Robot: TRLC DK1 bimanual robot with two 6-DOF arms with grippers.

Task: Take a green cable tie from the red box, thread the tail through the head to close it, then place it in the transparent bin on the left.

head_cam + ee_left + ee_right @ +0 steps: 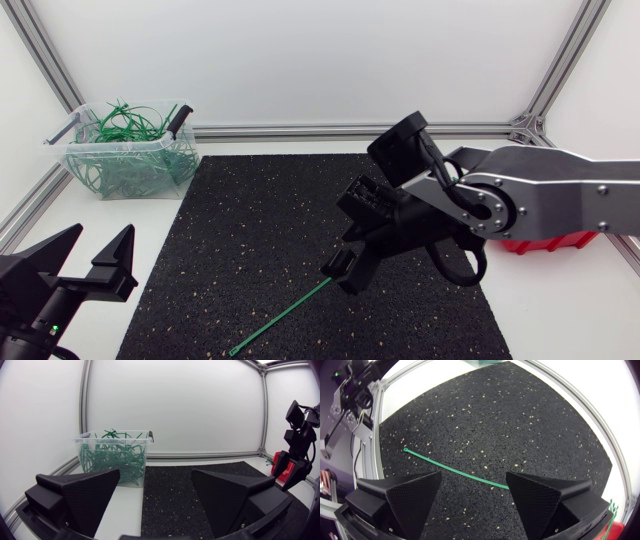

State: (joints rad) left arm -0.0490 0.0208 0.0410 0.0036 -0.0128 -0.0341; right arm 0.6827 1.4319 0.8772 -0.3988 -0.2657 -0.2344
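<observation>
Our right gripper (474, 476) hung spread wide over the black mat (250, 220), gripping nothing. One green cable tie (450, 467) lay on the mat, one end lost behind a finger. Our left gripper (155, 471) was equally spread and empty. One transparent bin (120, 172) held a tangle of ties we could not count, and our right arm hid most of the red box (545, 242).

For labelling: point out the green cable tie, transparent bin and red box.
Straight green cable tie (455, 471): right wrist view, mid-strap.
Transparent plastic bin (140, 440): left wrist view, front rim.
Red plastic box (550, 243): head view, visible edge.
</observation>
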